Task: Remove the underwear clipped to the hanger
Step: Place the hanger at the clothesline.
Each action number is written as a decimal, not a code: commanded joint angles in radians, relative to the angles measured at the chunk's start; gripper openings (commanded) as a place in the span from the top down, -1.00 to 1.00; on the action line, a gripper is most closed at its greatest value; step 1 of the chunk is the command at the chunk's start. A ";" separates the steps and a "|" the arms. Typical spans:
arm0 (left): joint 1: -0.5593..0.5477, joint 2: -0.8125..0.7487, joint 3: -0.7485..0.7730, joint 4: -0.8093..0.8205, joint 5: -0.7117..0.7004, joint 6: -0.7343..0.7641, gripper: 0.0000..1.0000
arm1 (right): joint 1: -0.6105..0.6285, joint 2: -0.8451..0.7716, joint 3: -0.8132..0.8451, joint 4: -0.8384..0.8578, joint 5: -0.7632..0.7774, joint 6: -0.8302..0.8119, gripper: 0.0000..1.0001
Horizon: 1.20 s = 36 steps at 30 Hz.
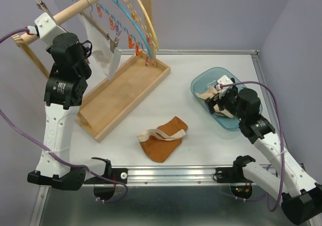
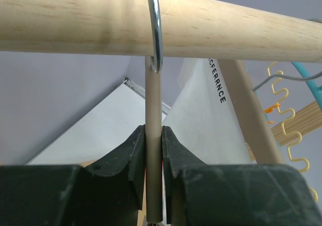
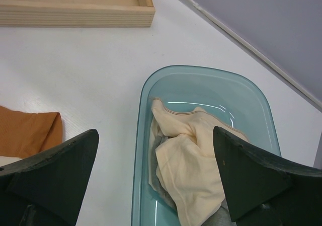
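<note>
Nearest the arm bases, a rust-orange pair (image 1: 163,141) of underwear with a pale waistband lies loose on the white tabletop (image 1: 211,153). It is clear of any hanger.

Further back on the right, the right claw (image 3: 153,155) hangs spread wide and grasping nothing above a blue-green basin (image 3: 146,90). The basin holds crumpled cream briefs (image 3: 191,155) with a little grey cloth showing beneath them.

At the back left a wooden rack stands in a shallow wooden tray (image 1: 126,95). The left arm reaches up to the rack's rail (image 2: 75,19). The left claw (image 2: 154,155) is clenched on the wooden bar of a hanger, just below the metal hook (image 2: 157,29) that loops over the rail.

A white piece of underwear (image 1: 103,52) hangs from the next hanger along the rail, below and just beyond the left claw, with its long side running straight down toward the tray. It appears to be held by clips along the hanger's bar, though the clips are too small to be sure of.

The left arm is at the hanger beside this garment, while the right arm is well apart across the tabletop. Freeing the cloth will likely mean pulling downward, away from the bar, along the way it hangs.

Past it, bright empty clip hangers (image 1: 133,19) crowd the far end of the rail.
</note>
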 commanded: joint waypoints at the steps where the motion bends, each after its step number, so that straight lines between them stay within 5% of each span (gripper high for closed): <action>1: 0.014 -0.018 0.037 0.027 -0.031 -0.062 0.69 | -0.004 -0.020 -0.019 0.049 -0.008 -0.004 -1.00; 10: 0.015 -0.083 -0.080 0.044 0.072 -0.137 0.48 | -0.003 -0.021 -0.019 0.049 -0.008 -0.004 -1.00; 16: 0.015 -0.121 -0.094 0.055 0.130 -0.139 -0.21 | -0.003 -0.018 -0.021 0.049 -0.009 -0.006 -1.00; 21: 0.015 -0.164 -0.071 0.054 0.173 -0.119 -0.58 | -0.003 -0.018 -0.021 0.049 -0.009 -0.007 -1.00; 36: 0.015 -0.293 -0.128 0.089 0.342 -0.062 -0.70 | -0.003 -0.036 -0.054 0.038 -0.114 -0.099 -1.00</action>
